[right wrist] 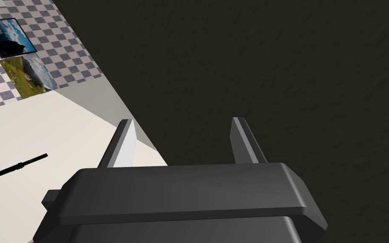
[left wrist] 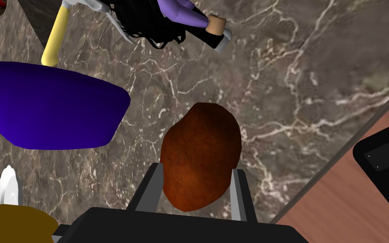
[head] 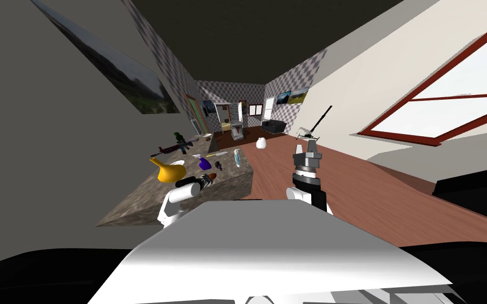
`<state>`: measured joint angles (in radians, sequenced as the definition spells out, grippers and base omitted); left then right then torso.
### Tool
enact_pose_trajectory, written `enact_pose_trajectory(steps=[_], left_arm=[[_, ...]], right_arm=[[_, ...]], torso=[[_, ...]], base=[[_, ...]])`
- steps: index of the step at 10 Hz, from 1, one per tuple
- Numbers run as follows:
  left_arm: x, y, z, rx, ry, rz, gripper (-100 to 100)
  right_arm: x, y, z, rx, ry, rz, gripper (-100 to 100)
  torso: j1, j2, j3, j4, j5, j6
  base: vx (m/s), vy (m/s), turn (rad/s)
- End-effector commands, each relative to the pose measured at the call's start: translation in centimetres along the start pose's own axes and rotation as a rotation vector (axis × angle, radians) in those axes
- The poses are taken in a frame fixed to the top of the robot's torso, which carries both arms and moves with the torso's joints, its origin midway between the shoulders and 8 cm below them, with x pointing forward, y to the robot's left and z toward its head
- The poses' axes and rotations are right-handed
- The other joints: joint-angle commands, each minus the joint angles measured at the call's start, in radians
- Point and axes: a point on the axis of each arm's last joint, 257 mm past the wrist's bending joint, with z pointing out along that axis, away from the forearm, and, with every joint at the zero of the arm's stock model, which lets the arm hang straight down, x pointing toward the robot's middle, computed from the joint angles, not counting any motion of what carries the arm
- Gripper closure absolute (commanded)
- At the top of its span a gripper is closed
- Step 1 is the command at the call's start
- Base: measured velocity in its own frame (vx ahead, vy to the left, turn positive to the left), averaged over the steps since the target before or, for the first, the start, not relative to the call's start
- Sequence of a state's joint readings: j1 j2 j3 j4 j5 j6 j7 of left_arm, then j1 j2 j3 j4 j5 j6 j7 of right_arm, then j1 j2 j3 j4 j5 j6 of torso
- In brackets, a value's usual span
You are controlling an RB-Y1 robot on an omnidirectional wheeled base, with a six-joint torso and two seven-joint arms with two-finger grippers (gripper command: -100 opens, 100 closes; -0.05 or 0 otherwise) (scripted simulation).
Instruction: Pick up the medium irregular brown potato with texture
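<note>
Your left arm reaches forward and low; left hand (left wrist: 196, 170) points downward, both fingers (left wrist: 149, 190) pressed against the sides of the potato (left wrist: 200, 143); your right arm is bent up at your right side; right hand (right wrist: 183, 122) raised and pointing upward, fingers standing parallel and spread apart.
</note>
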<state>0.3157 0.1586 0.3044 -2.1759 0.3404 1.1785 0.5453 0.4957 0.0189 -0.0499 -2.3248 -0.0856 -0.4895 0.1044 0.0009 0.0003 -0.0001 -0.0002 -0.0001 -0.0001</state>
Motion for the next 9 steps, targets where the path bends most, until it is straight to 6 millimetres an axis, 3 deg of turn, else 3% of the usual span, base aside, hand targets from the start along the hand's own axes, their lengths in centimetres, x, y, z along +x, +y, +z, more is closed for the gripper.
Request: enact_pose_trajectory(steps=[1,3,4,5,8,9], left_arm=[[0.0,0.0,0.0,0.0,0.0,0.0,100],[0.0,0.0,0.0,0.0,0.0,0.0,100],[0.0,0.0,0.0,0.0,0.0,0.0,0],[0.1,-0.1,-0.7,0.0,0.0,0.0,100],[0.2,-0.3,-1.1,0.001,0.0,0.001,100],[0.2,-0.3,-1.2,0.0,0.0,0.001,0]], right_arm=[[0.0,0.0,0.0,0.0,0.0,0.0,0],[0.0,0.0,0.0,0.0,0.0,0.0,0],[0.0,0.0,0.0,0.0,0.0,0.0,0],[0.0,0.0,0.0,0.0,0.0,0.0,0],[0.0,0.0,0.0,0.0,0.0,0.0,0],[0.0,0.0,0.0,0.0,0.0,0.0,0]], torso=[[0.0,0.0,0.0,0.0,0.0,0.0],[0.0,0.0,0.0,0.0,0.0,0.0],[0.0,0.0,0.0,0.0,0.0,0.0],[0.0,0.0,0.0,0.0,0.0,0.0],[0.0,0.001,0.0,0.0,0.0,0.0],[0.0,0.0,0.0,0.0,0.0,0.0]], base=[[0.0,0.0,0.0],[0.0,0.0,0.0],[0.0,0.0,0.0],[-0.002,0.003,-0.011],[-0.002,0.003,-0.008],[0.0,0.0,0.0]])
